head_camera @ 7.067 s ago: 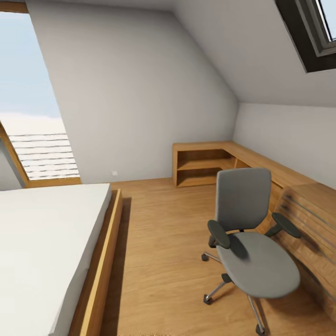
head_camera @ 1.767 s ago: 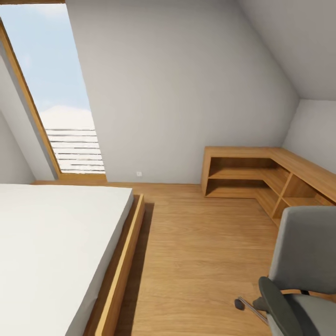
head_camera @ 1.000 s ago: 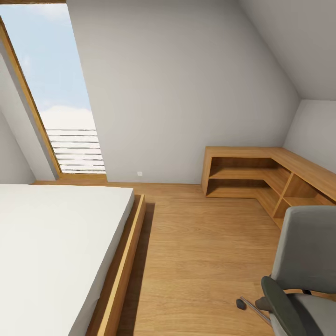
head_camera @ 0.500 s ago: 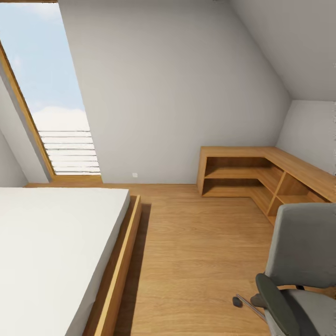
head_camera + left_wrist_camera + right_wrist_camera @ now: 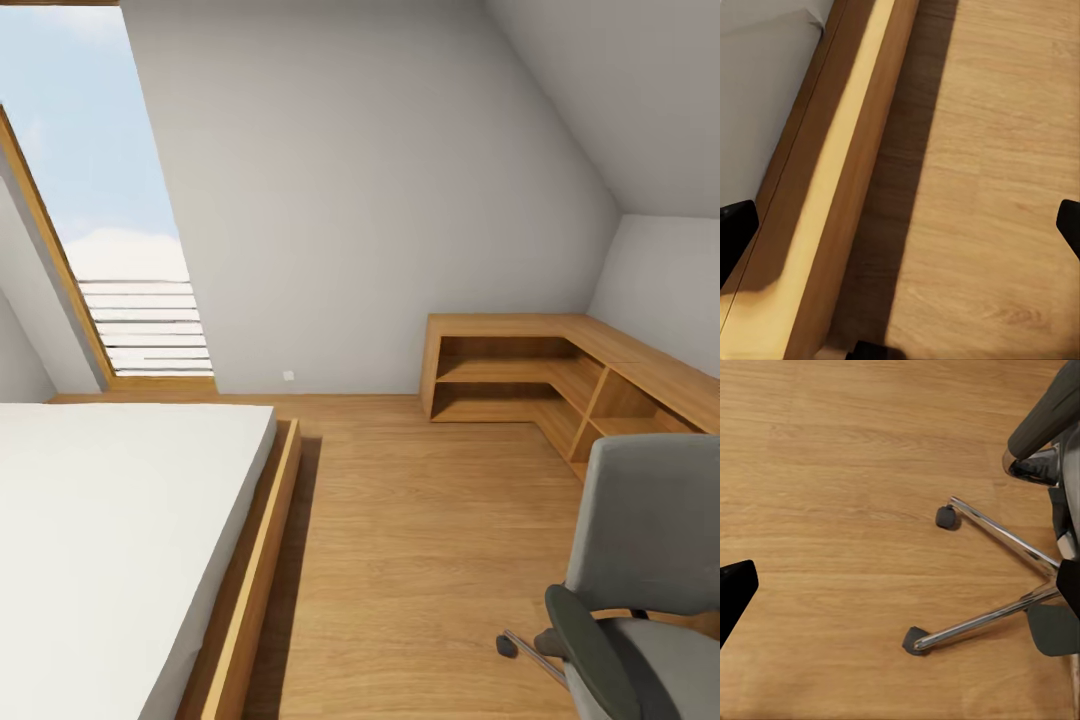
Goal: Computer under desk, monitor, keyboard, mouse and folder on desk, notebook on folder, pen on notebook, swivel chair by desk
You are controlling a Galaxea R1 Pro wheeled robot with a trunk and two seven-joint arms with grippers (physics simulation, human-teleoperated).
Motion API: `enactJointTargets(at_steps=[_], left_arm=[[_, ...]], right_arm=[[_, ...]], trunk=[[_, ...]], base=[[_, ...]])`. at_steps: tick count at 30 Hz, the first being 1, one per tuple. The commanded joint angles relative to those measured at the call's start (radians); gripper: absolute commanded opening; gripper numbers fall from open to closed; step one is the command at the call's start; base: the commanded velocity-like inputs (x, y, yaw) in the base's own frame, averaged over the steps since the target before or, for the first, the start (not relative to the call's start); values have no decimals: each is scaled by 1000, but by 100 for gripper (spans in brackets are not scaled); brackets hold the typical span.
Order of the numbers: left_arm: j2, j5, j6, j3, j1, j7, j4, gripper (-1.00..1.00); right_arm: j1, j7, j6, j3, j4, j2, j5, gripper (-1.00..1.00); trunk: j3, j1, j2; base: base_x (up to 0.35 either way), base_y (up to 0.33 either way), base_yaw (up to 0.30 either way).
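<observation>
The swivel chair (image 5: 650,530), grey with a black armrest, stands at the lower right of the head view, cut by the picture's edge. What shows of its seat is bare. Its chrome base (image 5: 997,536) and dark casters show in the right wrist view, where my right gripper (image 5: 900,589) hangs open above the wood floor beside them. My left gripper (image 5: 900,232) is open too, over the floor beside the wooden bed frame (image 5: 847,187). The desk, computer, monitor, keyboard, mouse, folder, notebook and pen are out of view.
A low bed (image 5: 100,540) with a white mattress fills the left. A wooden corner shelf unit (image 5: 520,370) runs along the far and right walls. A tall slanted window (image 5: 110,200) is at the far left. Open wood floor (image 5: 420,520) lies between bed and chair.
The whole view has swung: left since the oldest frame, then slightly right in the last second. The camera moved; the chair, bed and shelves stay in place.
</observation>
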Motion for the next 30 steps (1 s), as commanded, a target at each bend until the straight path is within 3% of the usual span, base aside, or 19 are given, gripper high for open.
enactJointTargets(at_steps=[1,30], left_arm=[[-1,-6,-1,4,0,1,-1,100],[-1,-6,-1,4,0,1,0,100]], right_arm=[[-1,-3,-3,9,2,0,-5,100],[-1,-4,-3,10,2,1,-7,100]], trunk=[[-1,0,-1],[-1,0,-1]], base=[[0,0,-4],[0,0,0]])
